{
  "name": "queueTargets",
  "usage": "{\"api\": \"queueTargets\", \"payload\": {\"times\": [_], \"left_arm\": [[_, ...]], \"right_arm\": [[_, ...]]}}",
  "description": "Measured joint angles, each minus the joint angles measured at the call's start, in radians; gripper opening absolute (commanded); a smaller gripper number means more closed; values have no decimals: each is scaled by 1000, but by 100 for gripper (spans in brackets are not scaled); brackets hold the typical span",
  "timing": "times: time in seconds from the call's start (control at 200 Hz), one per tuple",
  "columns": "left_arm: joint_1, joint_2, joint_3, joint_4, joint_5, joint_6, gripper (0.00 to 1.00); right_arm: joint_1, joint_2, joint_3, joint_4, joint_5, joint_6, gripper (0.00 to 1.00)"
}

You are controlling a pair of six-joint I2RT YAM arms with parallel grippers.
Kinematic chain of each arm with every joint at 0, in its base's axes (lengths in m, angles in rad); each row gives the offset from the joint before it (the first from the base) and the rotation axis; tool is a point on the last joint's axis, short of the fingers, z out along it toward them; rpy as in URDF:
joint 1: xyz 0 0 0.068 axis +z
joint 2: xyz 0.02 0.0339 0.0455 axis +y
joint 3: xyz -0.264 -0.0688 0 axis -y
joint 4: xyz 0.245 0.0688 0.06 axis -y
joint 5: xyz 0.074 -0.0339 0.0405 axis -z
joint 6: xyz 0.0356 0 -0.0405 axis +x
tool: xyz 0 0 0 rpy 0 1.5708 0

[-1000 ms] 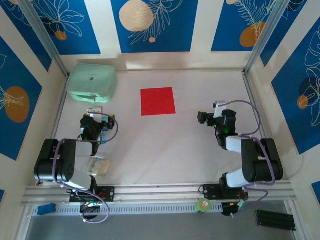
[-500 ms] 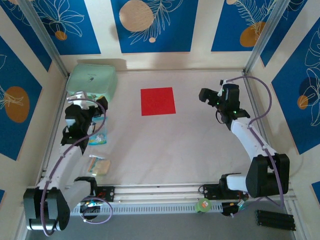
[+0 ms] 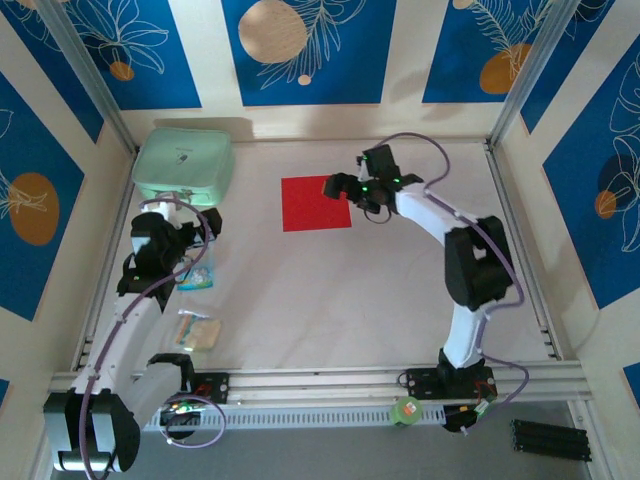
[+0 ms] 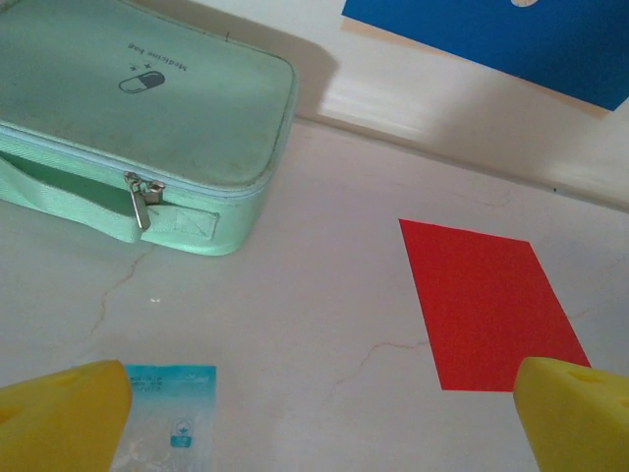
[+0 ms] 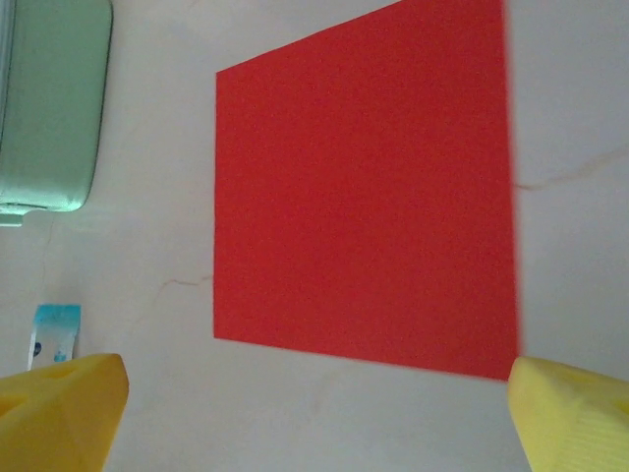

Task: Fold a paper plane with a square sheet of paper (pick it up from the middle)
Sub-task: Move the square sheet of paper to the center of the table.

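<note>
The square sheet of paper [image 3: 316, 202] lies flat and unfolded, well right of the mint-green case [image 3: 184, 166]. The right gripper [image 5: 314, 413], jaws spread wide, hovers over the sheet's edge farthest from the case, nearer than the left gripper [image 4: 316, 423], equally spread, just below the case.

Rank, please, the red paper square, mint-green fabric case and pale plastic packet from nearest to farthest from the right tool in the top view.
1. Red paper square, beside the right tool.
2. Mint-green fabric case, far-left corner.
3. Pale plastic packet, near-left side.
</note>
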Motion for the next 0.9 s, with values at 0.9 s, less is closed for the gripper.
{"api": "queueTargets", "payload": {"times": [0.9], "left_arm": [[0,80,32,-65,137,0,99]], "right_arm": [[59,289,208,-158,45,21,95]]}}
